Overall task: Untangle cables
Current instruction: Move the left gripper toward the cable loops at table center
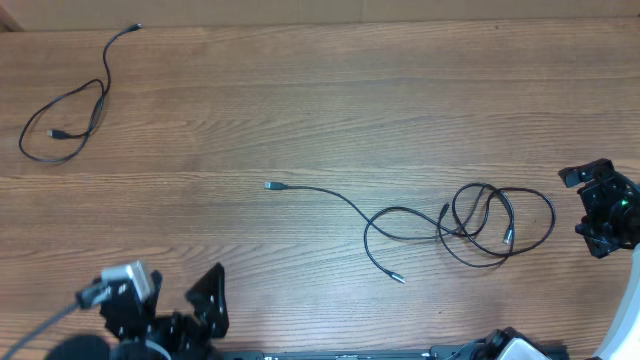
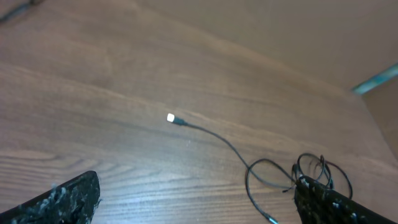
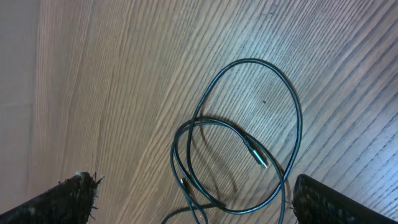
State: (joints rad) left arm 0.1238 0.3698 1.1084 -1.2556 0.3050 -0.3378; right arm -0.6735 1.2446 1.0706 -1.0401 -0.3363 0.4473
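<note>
Lone cable (image 1: pixel 65 115) is laid far left, clear of tangled cables (image 1: pixel 478 228); right gripper (image 1: pixel 586 210) and left gripper (image 1: pixel 172 308) are spread wide, empty.

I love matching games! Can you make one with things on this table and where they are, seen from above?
Things:
1 lone cable
2 tangle
3 right end effector

Places:
A at the right edge, open
B far left corner
C right of centre

Pairs: 1-B, 2-C, 3-A
</note>
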